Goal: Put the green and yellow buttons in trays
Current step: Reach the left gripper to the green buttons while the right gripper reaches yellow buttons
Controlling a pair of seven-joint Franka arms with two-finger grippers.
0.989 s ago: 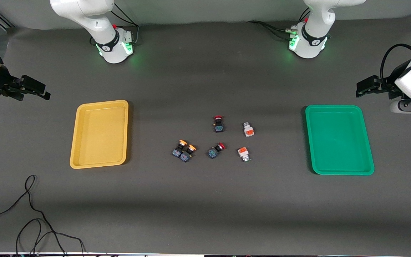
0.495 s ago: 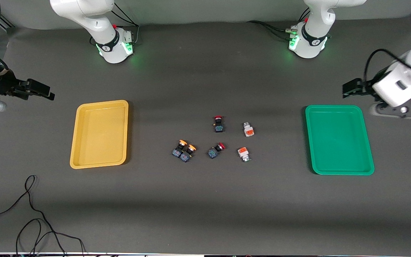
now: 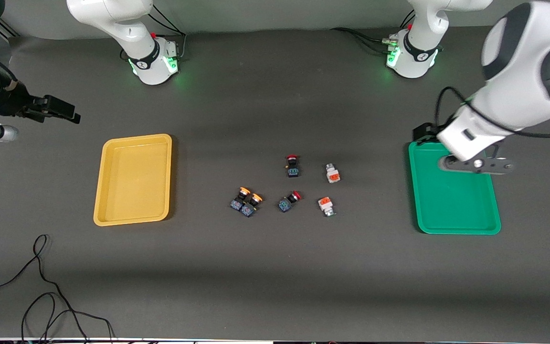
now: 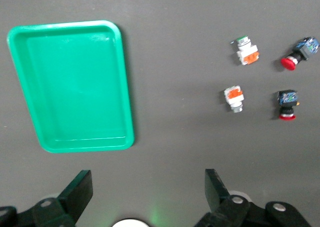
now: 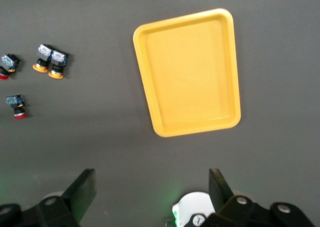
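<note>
Front view gives us the count: two trays and six buttons on the dark desk (image 3: 275, 277). The yellow tray (image 3: 132, 181) lies in the middle band of the frame toward the right arm's end. The green tray (image 3: 456, 205) lies level with it toward the left arm's end. Both trays hold nothing.

All six buttons sit loose in the centre of the frame, between the trays:
- Two yellow-capped buttons (image 3: 241, 197) (image 3: 252, 203) touch each other on the yellow tray's side of the cluster.
- Two white-bodied buttons (image 3: 333, 173) (image 3: 325, 206), each with an orange block, lie on the green tray's side, one nearer the camera than the other.
- Two red-capped buttons (image 3: 292, 166) (image 3: 288, 201) sit between those pairs.

The left hand (image 3: 422, 131) hangs over the upper corner of the green tray, well apart from every button. In the left wrist view we see this hand (image 4: 147, 189) spread wide and holding nothing, with the green tray and the white-bodied and red-capped buttons below it.

The right hand (image 3: 65, 112) is over bare desk in the upper part of the frame, near the yellow tray's upper corner and well apart from the yellow-capped buttons. In the right wrist view this hand (image 5: 150, 187) is also spread wide and empty, touching nothing.
</note>
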